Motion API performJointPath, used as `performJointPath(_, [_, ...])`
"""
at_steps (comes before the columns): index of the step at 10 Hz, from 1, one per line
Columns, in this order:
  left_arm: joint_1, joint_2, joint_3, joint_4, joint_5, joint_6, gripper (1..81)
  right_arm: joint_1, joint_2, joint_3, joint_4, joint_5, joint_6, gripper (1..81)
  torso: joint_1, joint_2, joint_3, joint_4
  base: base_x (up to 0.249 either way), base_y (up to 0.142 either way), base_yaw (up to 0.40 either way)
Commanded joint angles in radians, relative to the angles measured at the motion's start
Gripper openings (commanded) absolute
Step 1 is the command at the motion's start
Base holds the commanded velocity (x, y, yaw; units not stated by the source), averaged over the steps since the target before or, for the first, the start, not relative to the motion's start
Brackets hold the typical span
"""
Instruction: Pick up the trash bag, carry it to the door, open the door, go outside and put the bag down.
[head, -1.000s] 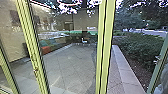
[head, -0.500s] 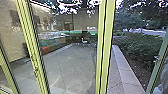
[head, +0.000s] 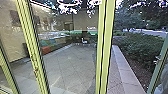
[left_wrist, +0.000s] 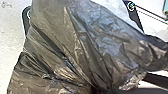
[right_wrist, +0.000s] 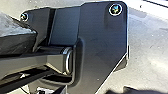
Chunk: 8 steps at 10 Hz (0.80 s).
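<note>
Grippers' states I cannot tell; yellow-green frames (head: 107, 47) stand ahead, ledge (head: 124, 71) and hedge (head: 140, 47) to the right.

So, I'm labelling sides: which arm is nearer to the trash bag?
Left. That wrist's camera looks close onto the trash bag, which spreads over most of its view. The right wrist seems farther off: a smaller part shows there, beside the jointed bar.
</note>
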Motion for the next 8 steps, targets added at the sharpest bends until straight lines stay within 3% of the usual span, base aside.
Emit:
performJointPath(1, [-0.067, 0.012, -0.002, -0.009, 0.073, 0.006, 1.0, 0.047, 0.023, -0.009, -0.026, -0.039, 0.002, 81.1, 0.000, 0.000, 0.000, 0.000, 0.000, 0.000, 0.000])
performJointPath(6, [-0.070, 0.017, -0.016, 0.000, 0.073, 0.010, 1.0, -0.004, 0.116, -0.068, -0.024, -0.025, 0.004, 81.1, 0.000, 0.000, 0.000, 0.000, 0.000, 0.000, 0.000])
performJointPath(8, [-0.070, 0.018, -0.022, 0.002, 0.074, 0.012, 1.0, -0.021, 0.154, -0.126, -0.026, 0.045, 0.004, 81.1, -0.001, 0.000, 0.000, 0.000, 0.000, 0.000, 0.000])
